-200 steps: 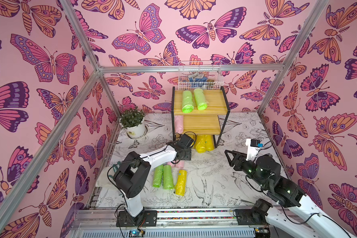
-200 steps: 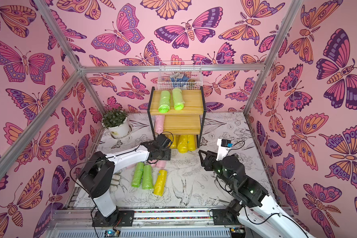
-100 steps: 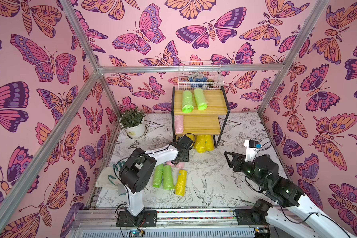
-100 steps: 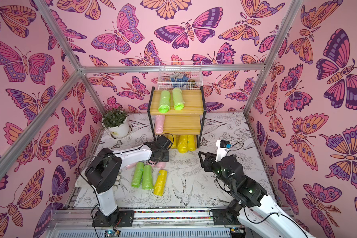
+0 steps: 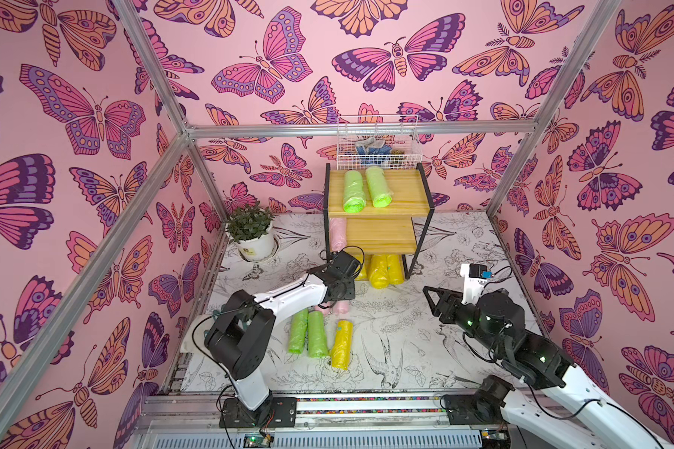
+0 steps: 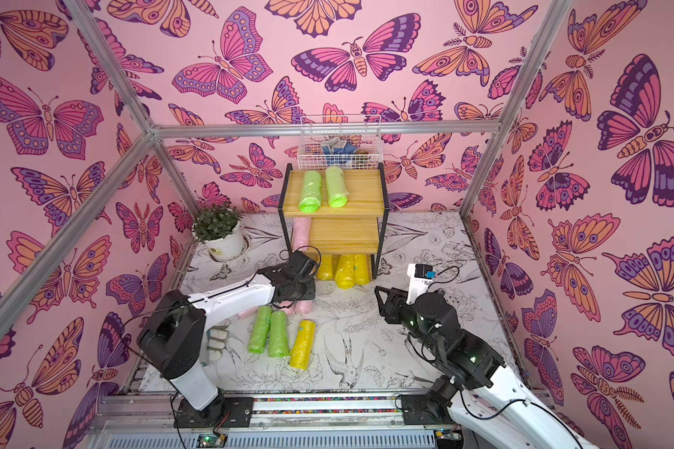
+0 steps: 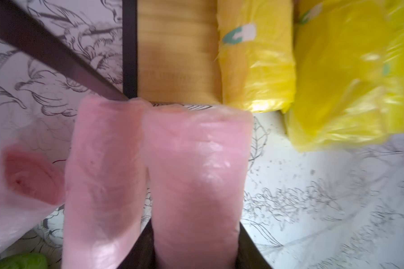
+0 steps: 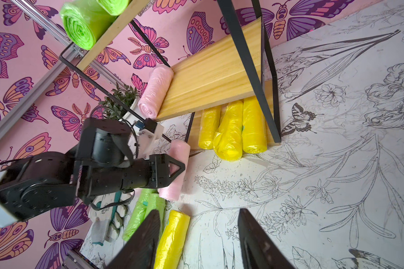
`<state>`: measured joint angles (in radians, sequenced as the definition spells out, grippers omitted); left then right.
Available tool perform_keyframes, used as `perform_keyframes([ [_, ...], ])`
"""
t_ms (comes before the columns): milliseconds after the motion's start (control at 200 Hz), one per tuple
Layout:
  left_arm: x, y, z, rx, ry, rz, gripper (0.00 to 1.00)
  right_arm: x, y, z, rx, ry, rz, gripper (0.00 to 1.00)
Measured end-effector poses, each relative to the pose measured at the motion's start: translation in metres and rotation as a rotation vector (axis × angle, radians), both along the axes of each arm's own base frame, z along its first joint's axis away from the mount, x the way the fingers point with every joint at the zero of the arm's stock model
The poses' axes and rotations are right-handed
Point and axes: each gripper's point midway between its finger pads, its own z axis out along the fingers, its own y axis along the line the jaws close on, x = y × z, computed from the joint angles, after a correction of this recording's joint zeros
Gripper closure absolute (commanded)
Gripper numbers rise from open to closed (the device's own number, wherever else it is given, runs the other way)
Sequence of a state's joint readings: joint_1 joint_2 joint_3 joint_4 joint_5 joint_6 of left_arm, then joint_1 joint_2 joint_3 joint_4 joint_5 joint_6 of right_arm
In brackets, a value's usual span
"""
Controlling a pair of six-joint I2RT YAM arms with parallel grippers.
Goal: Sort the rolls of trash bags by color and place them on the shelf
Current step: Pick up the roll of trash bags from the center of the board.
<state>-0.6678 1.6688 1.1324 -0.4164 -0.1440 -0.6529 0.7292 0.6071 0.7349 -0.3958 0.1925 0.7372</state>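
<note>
Left gripper (image 7: 195, 227), my finding: its jaws press against both sides of a gripped pink roll (image 7: 196, 167). That roll is held just above the table (image 5: 405, 342), just on the near side of the shelf (image 5: 399, 196), by its left front leg. A second pink roll (image 7: 103, 174) lies alongside on the left and touches it. A third pink roll (image 7: 30, 179) sits just beside that one with its coiled end showing.

Right gripper (image 8: 198, 240): jaws well apart with nothing between them. It hangs over bare table at the right, well apart from every roll.

Shelf contents, as I read them in a top view:
- Top board: two shelved green rolls (image 5: 354, 191) side by side on its left half.
- Middle board: one shelved pink roll (image 5: 337, 233) at the left end.
- Bottom board: three shelved yellow rolls (image 5: 378, 268) packed together, their ends pointing near.

Loose on the table, nearer than the gripped roll, are two loose green rolls (image 5: 308, 334) touching each other. One loose yellow roll (image 5: 342, 344) lies just to their right.

A white wire basket (image 5: 378, 149) sits behind the shelf top. A potted plant (image 5: 250, 233) stands at the far left.
</note>
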Motion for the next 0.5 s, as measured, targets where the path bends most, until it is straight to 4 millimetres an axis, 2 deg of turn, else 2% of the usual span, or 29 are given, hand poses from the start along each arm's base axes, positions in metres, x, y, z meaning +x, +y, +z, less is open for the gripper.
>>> perform_keyframes([
  [55,-0.003,0.001,0.016,-0.034,-0.028,0.006,1.00,-0.001,0.001,0.002,0.007,0.006,0.005,0.40],
  [130,-0.011,0.004,0.040,-0.098,-0.066,0.019,1.00,-0.001,0.004,0.004,0.019,0.020,0.016,0.27],
  [240,-0.030,0.008,0.072,-0.223,-0.100,0.030,1.00,-0.001,0.017,0.003,0.032,0.063,0.057,0.22],
  [361,-0.055,0.008,0.111,-0.424,-0.150,0.029,1.00,-0.001,0.040,-0.004,0.069,0.133,0.136,0.18],
  [501,-0.081,0.009,0.142,-0.624,-0.194,0.023,1.00,-0.006,0.072,-0.003,0.175,0.191,0.244,0.18],
])
